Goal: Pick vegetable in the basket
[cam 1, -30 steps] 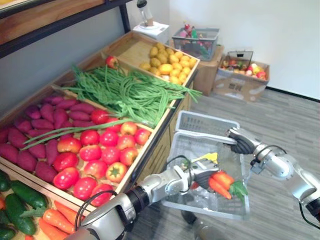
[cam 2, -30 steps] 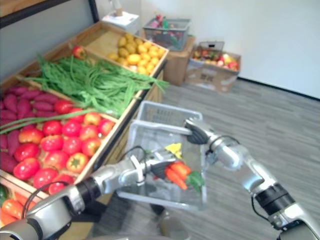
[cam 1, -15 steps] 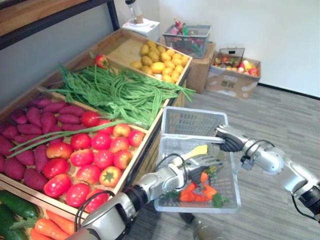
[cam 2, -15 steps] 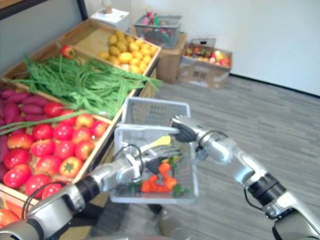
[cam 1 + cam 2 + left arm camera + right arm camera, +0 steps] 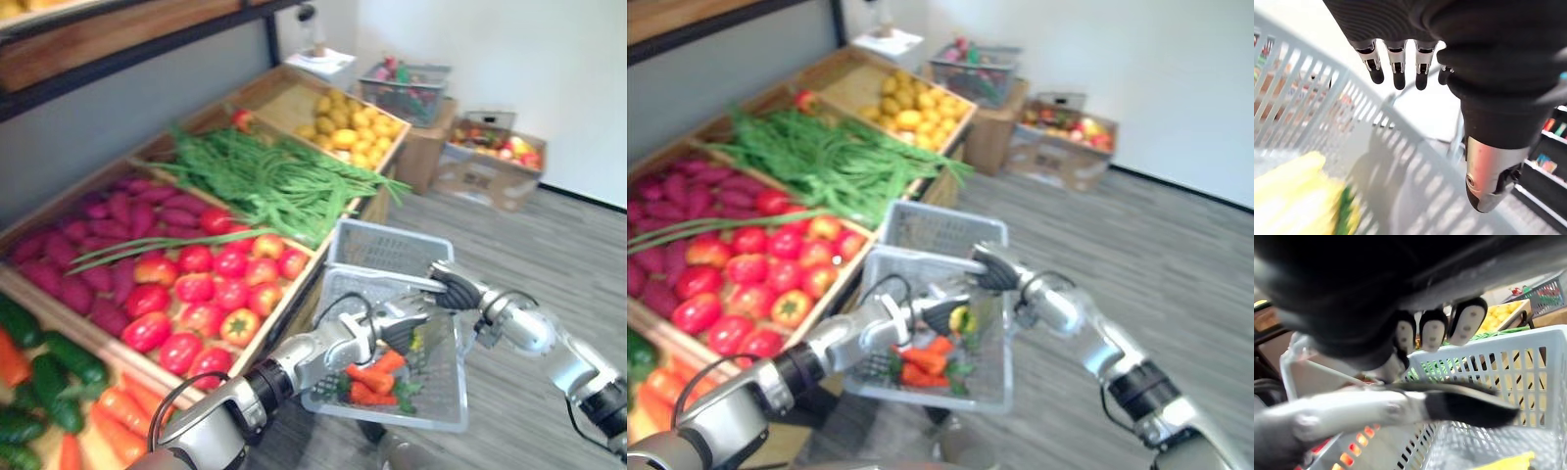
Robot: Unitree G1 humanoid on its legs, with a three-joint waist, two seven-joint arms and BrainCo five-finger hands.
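Tomatoes (image 5: 220,294) and green beans (image 5: 274,181) lie in wooden crates (image 5: 284,98), cardboard box (image 5: 490,168) beyond.

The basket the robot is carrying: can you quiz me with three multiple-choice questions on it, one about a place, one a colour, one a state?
1. Where are the carrots? A) on the floor B) in the basket C) among the tomatoes
2. What colour is the basket? A) white B) black C) blue
3. How is the right robot hand? A) open, flat on the floor B) shut, holding nothing C) curled round the basket's handle
Answers: 1 B, they lie on its mesh bottom; 2 A, its mesh walls are white; 3 C, its fingers wrap the handle bar.
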